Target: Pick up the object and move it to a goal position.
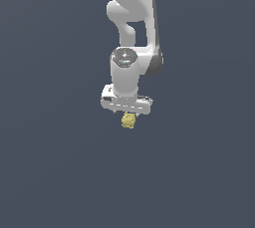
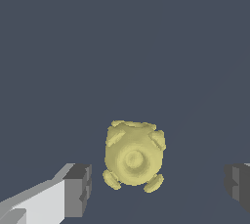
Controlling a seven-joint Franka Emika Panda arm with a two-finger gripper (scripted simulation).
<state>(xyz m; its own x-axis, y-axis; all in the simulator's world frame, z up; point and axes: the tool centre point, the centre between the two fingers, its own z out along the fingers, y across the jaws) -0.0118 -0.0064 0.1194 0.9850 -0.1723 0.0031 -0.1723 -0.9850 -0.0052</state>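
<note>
- hand [image 2: 158, 184] is spread wide, way wider than the thing it's over, and it's got hold of nothing
- its one finger [image 2: 78, 190] sits just beside the object [image 2: 134, 153] with a sliver of gap, not touching
- the yellow bumpy object is between the fingers, nearer that one
- other finger [image 2: 238, 185] is well apart from it
- exterior view: object [image 1: 128, 120] pokes out right under the hand [image 1: 127, 111]

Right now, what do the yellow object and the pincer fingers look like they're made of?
The object: pale-yellow, matte, lumpy with small knobs and a round boss; it could be moulded plastic or rubber, but a flat render leaves that open. The pincer fingers: white bodies with dark-grey blocky pads, matte, likely plastic or metal with rubbery pads. Its jaws stand open, apart from the object.
</note>
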